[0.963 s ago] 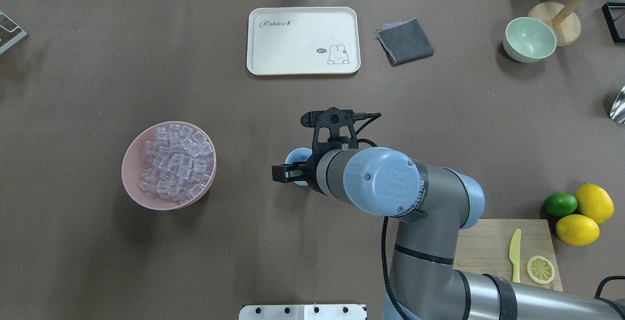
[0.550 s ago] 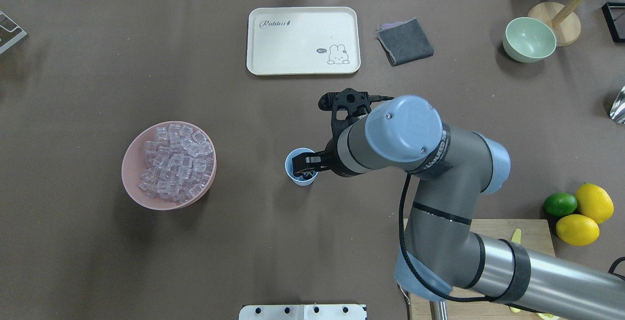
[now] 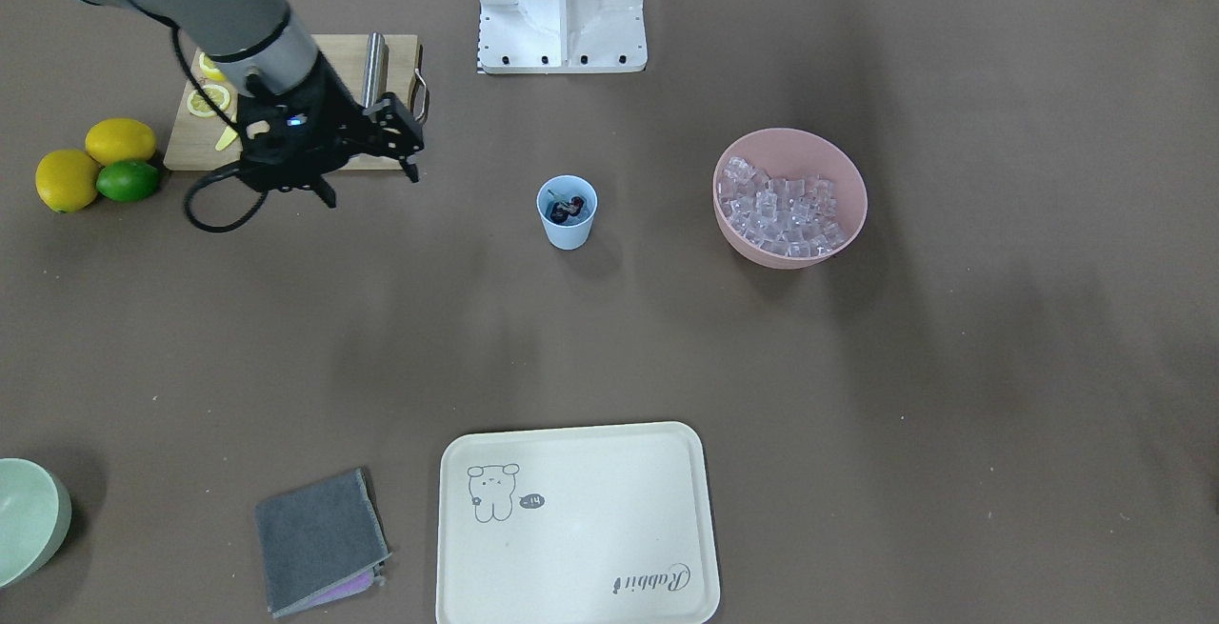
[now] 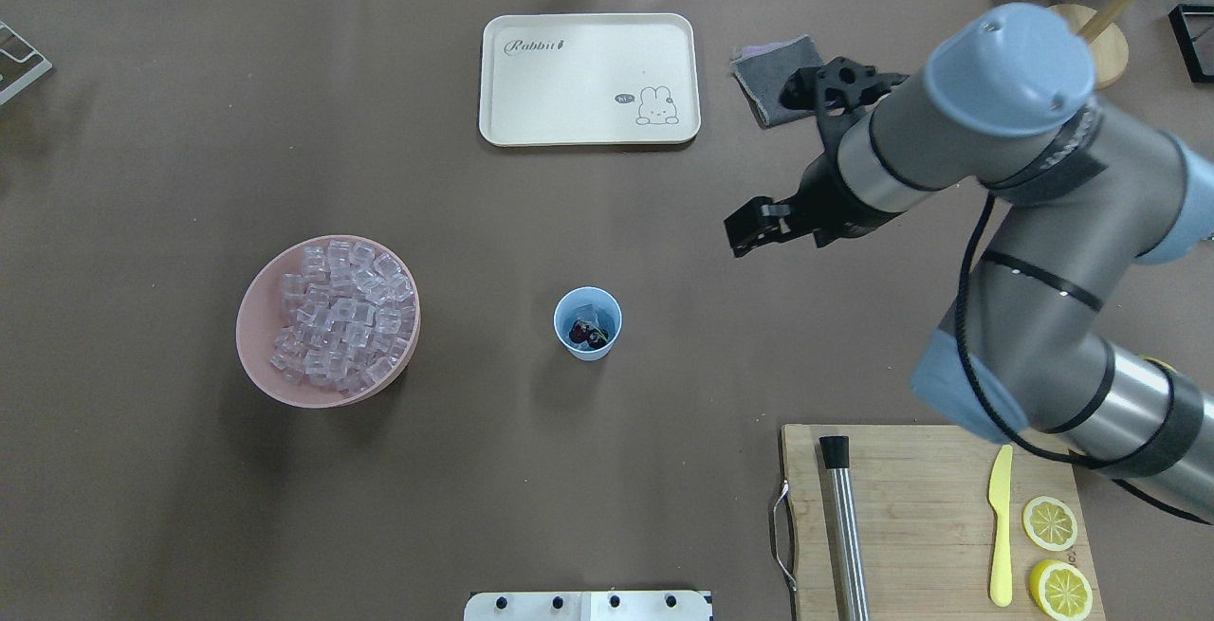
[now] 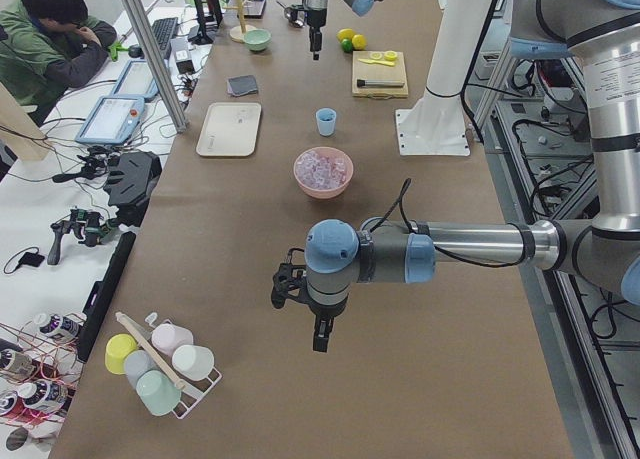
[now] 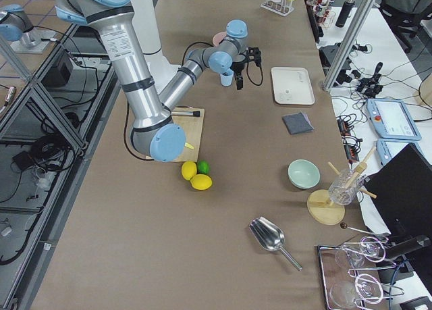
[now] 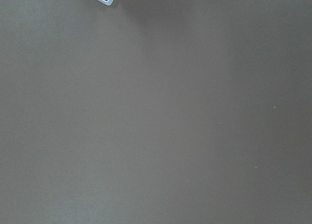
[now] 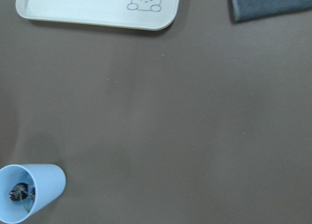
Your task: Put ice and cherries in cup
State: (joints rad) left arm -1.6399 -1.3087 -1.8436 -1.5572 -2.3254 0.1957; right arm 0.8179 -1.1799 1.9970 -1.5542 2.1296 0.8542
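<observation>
The light-blue cup (image 4: 588,322) stands upright mid-table, apart from both grippers. The dark red cherries (image 4: 586,334) lie inside it, beside what looks like a clear cube. The cup (image 8: 29,192) also shows at the lower left of the right wrist view. The ice (image 4: 341,313) fills the pink bowl (image 4: 251,322) to the cup's left. My right gripper (image 4: 749,226) hangs open and empty above the table, behind and to the right of the cup. My left gripper (image 5: 320,337) shows only in the exterior left view, over bare table; I cannot tell whether it is open.
A cream tray (image 4: 588,81) and a grey cloth (image 4: 787,81) lie at the back. A pale green bowl (image 4: 1029,76) stands back right. The cutting board (image 4: 929,507) holds a metal rod, a yellow knife and lemon slices. Lemons and a lime (image 3: 126,180) sit beside it.
My right gripper has let go of the cherries in the cup, lifted out and swung back and to the right. The cherries now rest in the cup.
</observation>
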